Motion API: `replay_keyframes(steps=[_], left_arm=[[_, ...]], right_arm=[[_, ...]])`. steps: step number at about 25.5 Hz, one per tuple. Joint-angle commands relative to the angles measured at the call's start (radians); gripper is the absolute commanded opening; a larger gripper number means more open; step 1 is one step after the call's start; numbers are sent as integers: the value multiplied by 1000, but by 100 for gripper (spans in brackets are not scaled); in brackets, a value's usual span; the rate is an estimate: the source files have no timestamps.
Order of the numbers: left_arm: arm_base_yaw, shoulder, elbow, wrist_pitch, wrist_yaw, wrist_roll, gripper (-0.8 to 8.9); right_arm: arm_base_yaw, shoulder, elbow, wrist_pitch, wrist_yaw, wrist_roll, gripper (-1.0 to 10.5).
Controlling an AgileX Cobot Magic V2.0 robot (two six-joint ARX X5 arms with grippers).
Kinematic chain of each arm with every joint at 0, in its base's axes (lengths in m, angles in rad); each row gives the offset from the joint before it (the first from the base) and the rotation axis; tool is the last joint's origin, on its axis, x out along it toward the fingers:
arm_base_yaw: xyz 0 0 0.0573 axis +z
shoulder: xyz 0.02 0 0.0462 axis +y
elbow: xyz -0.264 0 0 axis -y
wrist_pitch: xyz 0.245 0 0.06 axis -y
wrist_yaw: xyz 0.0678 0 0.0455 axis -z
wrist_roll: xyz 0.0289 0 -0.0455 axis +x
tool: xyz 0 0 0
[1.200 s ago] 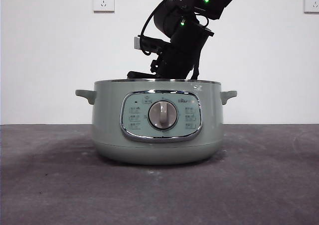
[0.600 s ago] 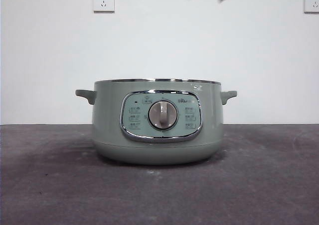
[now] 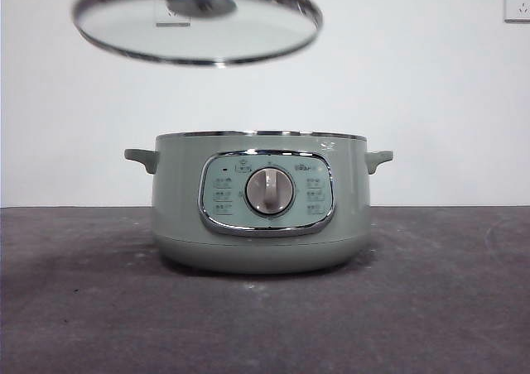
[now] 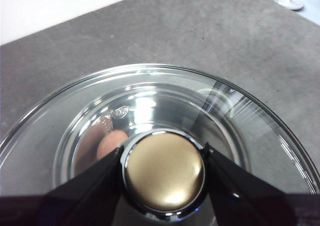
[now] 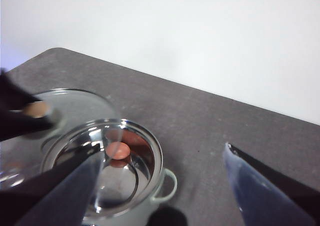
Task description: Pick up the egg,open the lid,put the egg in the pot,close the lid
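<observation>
While the pale green electric pot point(image 3: 260, 202) sits square on the dark grey table point(image 3: 447, 308), the glass lid point(image 3: 197, 22) hangs in the air above it and off toward one side, tilted a little, well clear of the steel rim. On the pot's chrome-framed control panel point(image 3: 267, 194) a silver dial point(image 3: 270, 192) stands in the middle, ringed by small printed symbols and a short word at the upper corner, all too fine to read. Two white wall sockets point(image 3: 517, 2) show on the wall behind.

Looking down from the left wrist, the left gripper point(image 4: 164, 171) has its black jaws pressed against either side of the lid's knob point(image 4: 164, 173), which gleams golden here, with the clear dome and steel rim spread around it over the table.

From the right wrist, the right gripper point(image 5: 160, 176) hangs high with its jaws spread wide and nothing between them. Far below, the open pot point(image 5: 117, 178) shows its shiny inner bowl, and the reddish-brown egg point(image 5: 118, 149) lies on the bottom of it. The lifted lid point(image 5: 52, 131) overlaps the pot's edge, blurred.
</observation>
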Motion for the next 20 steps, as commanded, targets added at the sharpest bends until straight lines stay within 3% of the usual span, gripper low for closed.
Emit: replay_keyframes(steps=[1, 8, 20], left_arm=[[-10, 29, 6, 90, 8, 10, -8], [-29, 126, 6, 196, 3, 10, -8], [-35, 224, 6, 245, -1, 10, -8]], right_arm=[[0, -31, -5, -28, 2, 24, 410], [0, -92, -5, -106, 1, 39, 410], [1, -111, -5, -184, -2, 58, 410]])
